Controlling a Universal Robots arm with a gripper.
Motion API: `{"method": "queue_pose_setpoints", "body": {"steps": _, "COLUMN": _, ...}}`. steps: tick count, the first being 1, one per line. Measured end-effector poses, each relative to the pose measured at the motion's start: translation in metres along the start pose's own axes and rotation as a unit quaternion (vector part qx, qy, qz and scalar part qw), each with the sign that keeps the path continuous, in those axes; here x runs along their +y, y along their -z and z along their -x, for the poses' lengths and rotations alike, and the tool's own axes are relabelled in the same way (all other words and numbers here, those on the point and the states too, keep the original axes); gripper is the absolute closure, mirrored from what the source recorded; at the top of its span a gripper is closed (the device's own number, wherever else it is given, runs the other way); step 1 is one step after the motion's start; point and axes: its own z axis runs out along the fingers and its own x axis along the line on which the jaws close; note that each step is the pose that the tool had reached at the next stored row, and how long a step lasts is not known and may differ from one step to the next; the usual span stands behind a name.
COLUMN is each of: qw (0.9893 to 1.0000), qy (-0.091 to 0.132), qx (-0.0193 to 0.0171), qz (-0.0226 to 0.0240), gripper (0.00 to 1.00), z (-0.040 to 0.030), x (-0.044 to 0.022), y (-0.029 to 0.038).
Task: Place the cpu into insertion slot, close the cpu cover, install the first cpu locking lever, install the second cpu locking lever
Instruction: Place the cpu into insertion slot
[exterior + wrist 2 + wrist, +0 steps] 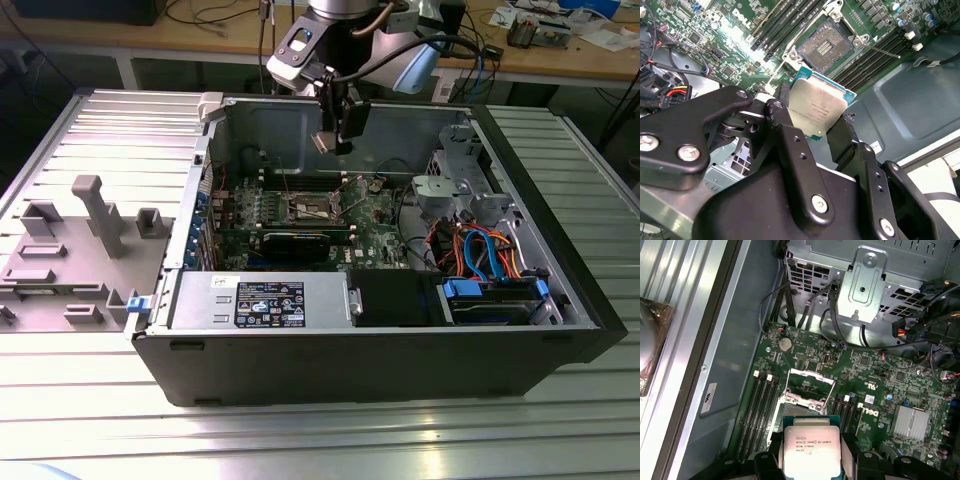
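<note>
One arm works over one open computer case (400,360), which lies on its side on a ribbed metal table (300,430), with one grey fixture tray (60,265) beside it at the exterior view's left. The case holds one green motherboard (880,390), one power supply (260,300) along its near wall, one grey drive cage (865,280) and a bundle of orange, blue and black cables (470,250). On the board sit one insertion slot (822,47), its dark contact field bare, two banks of long black memory slots (762,405) flanking it, one coin battery (785,343) and one finned heat sink (910,421). The cpu cover (812,376), a thin silver frame, stands lifted off the slot. The gripper (812,117) hangs in the upper middle of the exterior view, its two black fingers (785,135) clenched on opposite edges of the single cpu (811,447). The chip is square, with a silver-grey lid bearing small print and a green rim, held in the air above the board and apart from the slot.
</note>
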Motion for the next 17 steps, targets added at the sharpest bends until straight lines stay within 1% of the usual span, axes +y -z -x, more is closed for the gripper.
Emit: {"method": "queue_pose_setpoints", "body": {"steps": 17, "qw": 1.0000, "qy": -0.007, "qx": -0.0005, "qz": 0.0001, "gripper": 0.46, "z": -0.0002, "x": 0.0000, "y": 0.0000}}
